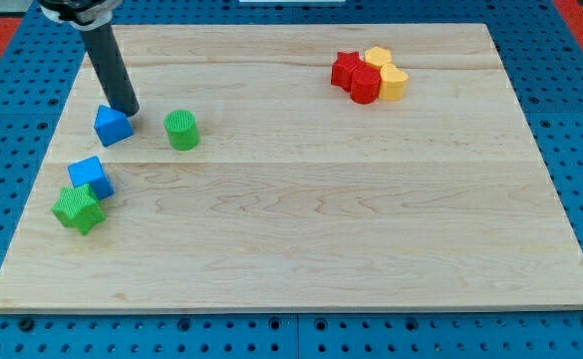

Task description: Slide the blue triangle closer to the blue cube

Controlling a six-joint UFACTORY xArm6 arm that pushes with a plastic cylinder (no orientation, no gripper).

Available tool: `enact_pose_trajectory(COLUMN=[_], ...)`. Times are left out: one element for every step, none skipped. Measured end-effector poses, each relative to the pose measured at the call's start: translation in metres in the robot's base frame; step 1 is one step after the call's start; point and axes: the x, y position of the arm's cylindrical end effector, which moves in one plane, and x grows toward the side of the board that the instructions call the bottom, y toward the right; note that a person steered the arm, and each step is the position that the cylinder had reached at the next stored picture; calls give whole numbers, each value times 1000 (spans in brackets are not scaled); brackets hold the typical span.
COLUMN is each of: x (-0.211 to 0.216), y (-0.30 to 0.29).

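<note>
On the board's (301,229) left side, near the top-left corner, my tip (129,112) stands at the upper right edge of the blue triangle (113,125), touching it or nearly so; I have no claw, only the rod, so nothing opens or shuts.

Task items: blue triangle, one, near the left edge. Blue cube (91,177), one, below the triangle toward the view's bottom, apart from it with bare wood between.

Other blocks, left side: green star (78,208), one, touching the cube's lower left and close to the left edge; green cylinder (181,130), one, just right of the triangle.

Cluster near the top edge, right of centre: red blocks, two, a star (346,69) and a second red block (365,84) of unclear shape; yellow blocks, two, one (378,56) behind and one (395,83) at the right, shapes unclear. All four huddle touching.

Open room: the middle, the bottom and the right side of the board are bare wood. Total blocks: eight.
</note>
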Motion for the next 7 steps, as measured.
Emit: enact_pose_trajectory(x=[0, 6, 22, 49, 59, 20, -22], y=[-11, -21, -22, -22, -17, 4, 45])
